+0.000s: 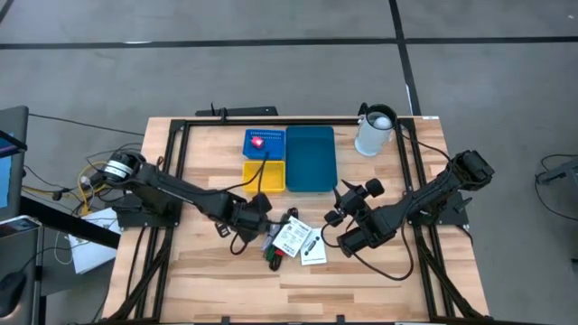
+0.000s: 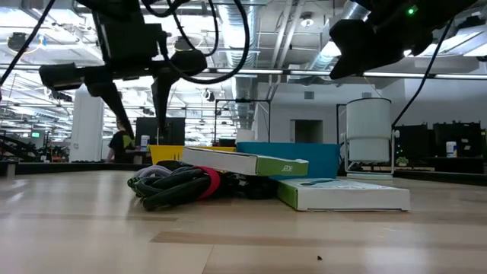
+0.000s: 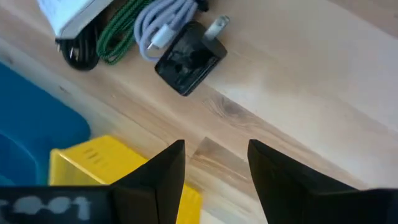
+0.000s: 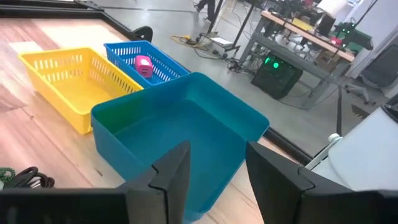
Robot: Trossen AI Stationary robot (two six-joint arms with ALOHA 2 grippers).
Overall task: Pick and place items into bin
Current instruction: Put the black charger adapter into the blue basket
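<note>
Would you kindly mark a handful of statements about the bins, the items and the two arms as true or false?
1. The pink item lies in the blue basket. True.
2. The yellow basket holds the white boxes. False: it looks empty; the white boxes lie on the table.
3. The teal bin has nothing in it. True.
4. The left gripper is shut on the black charger. False: its fingers are open and the charger lies apart on the wood.
5. The white jug stands inside the teal bin. False: it stands beside it.
</note>
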